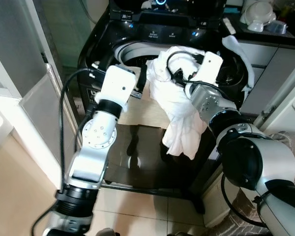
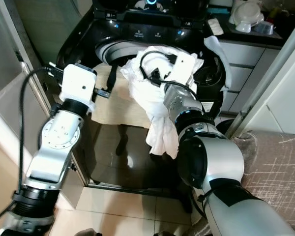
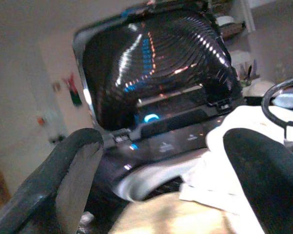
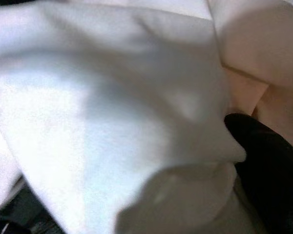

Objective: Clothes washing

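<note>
The right gripper is buried in a white cloth; one black finger presses against the fabric, and it looks clamped on it. The cloth hangs long and vertical, its top bunched over the washer's open drum, its tail trailing down the washer's front. So the load sits at the drum's rim, not yet inside. The left gripper hovers beside the drum, fingers spread wide and empty, above a beige cloth draped over the washer's front edge. The right arm is nearer the drum.
</note>
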Controlling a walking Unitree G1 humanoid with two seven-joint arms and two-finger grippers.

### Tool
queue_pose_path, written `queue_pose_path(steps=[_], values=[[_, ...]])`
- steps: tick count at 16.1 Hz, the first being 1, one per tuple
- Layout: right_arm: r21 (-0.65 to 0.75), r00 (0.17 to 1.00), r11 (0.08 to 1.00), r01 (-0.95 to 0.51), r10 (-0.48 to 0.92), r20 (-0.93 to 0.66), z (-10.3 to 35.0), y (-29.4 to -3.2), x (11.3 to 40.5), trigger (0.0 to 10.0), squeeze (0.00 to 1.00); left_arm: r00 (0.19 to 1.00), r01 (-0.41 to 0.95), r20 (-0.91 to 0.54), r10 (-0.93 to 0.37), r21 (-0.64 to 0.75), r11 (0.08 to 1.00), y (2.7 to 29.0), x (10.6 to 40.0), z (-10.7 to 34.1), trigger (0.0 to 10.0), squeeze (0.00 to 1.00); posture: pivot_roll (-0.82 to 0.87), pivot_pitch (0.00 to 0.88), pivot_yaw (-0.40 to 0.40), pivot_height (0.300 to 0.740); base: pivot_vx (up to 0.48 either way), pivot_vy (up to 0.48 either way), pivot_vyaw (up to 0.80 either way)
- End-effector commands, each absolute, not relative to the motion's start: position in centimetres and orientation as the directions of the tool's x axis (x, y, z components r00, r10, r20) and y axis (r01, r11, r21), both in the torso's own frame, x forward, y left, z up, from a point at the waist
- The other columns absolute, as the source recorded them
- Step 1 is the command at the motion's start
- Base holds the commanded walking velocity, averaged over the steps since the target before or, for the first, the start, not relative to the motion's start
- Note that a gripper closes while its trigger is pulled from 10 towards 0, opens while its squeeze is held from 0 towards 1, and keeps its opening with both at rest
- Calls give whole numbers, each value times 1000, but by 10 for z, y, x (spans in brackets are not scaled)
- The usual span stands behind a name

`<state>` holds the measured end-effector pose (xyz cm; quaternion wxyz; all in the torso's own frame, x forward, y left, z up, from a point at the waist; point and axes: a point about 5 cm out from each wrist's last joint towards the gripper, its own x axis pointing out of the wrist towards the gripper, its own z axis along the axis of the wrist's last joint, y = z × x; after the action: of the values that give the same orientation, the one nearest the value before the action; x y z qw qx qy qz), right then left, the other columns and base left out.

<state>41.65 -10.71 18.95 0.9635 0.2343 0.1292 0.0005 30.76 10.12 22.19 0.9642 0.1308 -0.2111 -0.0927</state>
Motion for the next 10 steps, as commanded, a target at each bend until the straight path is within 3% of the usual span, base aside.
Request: queue_pose_path(steps=[1, 4, 5, 6, 7, 8, 10], values=[[502, 968, 864, 36, 95, -232, 196, -99, 418, 10000, 1000, 903, 133, 367, -224, 257, 957, 104, 310, 222, 10000, 0, 109, 0, -33, 740, 0, 0, 0], [527, 991, 850, -19, 85, -102, 233, -99, 425, 10000, 1000, 902, 126, 370, -221, 263, 956, 104, 310, 224, 10000, 0, 98, 0, -36, 740, 0, 0, 0], [315, 998, 949, -10, 28, -50, 244, -104, 427, 10000, 1000, 902, 126, 370, -221, 265, 956, 104, 310, 224, 10000, 0, 99, 0, -37, 740, 0, 0, 0], [-145, 997, 989, 18, -8, 71, 260, -103, 427, 10000, 0, 903, 125, 368, -223, 271, 954, 104, 310, 224, 10000, 0, 99, 0, -36, 740, 0, 0, 0], [-543, 978, 835, 91, 29, 209, 273, -97, 426, 10000, 0, 902, 120, 369, -223, 282, 952, 104, 310, 225, 10000, 0, 98, 0, -35, 740, 0, 0, 0], [-663, 960, 734, 145, 58, 273, 279, -95, 425, 10000, 0, 901, 119, 371, -224, 286, 951, 104, 310, 225, 10000, 0, 98, 0, -37, 740, 0, 0, 0], [-726, 912, 632, 270, 74, 404, 299, -103, 424, 10000, 0, 899, 101, 379, -221, 310, 945, 105, 309, 225, 10000, 0, 102, 0, -43, 740, 0, 0, 0]])
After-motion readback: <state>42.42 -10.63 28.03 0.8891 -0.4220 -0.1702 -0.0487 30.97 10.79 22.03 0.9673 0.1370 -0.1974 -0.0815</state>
